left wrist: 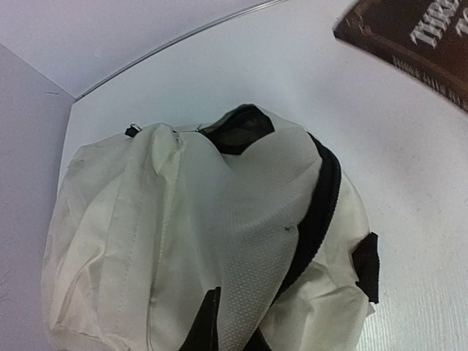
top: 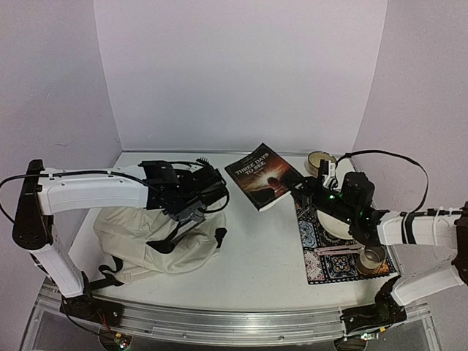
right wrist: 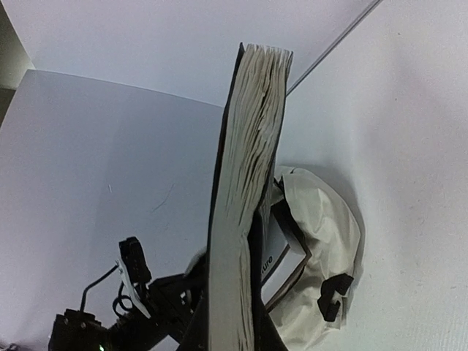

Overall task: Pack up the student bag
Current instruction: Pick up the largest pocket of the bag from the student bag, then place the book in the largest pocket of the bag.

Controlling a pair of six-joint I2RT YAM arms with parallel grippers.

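The student bag [top: 150, 241] is a cream fabric backpack with black straps, lying at the left of the table. My left gripper [top: 191, 212] is shut on a fold of its mesh-textured fabric near the black zipper, holding the flap up; in the left wrist view the bag [left wrist: 131, 234] fills the frame around that gripper [left wrist: 232, 325]. My right gripper [top: 298, 191] is shut on a dark book [top: 263, 175] titled "Three Days to See", held off the table right of the bag. In the right wrist view the book [right wrist: 245, 183] stands edge-on in the gripper [right wrist: 232, 329]. Beyond it the bag [right wrist: 325, 219] gapes, with a white brown-edged book [right wrist: 281, 256] inside.
A patterned mat [top: 322, 267] lies at the right, carrying a white bowl [top: 335, 223], a metal cup [top: 374, 257] and a thin stick [top: 333, 250]. A round tin [top: 319, 159] stands at the back right. Walls close the back and both sides.
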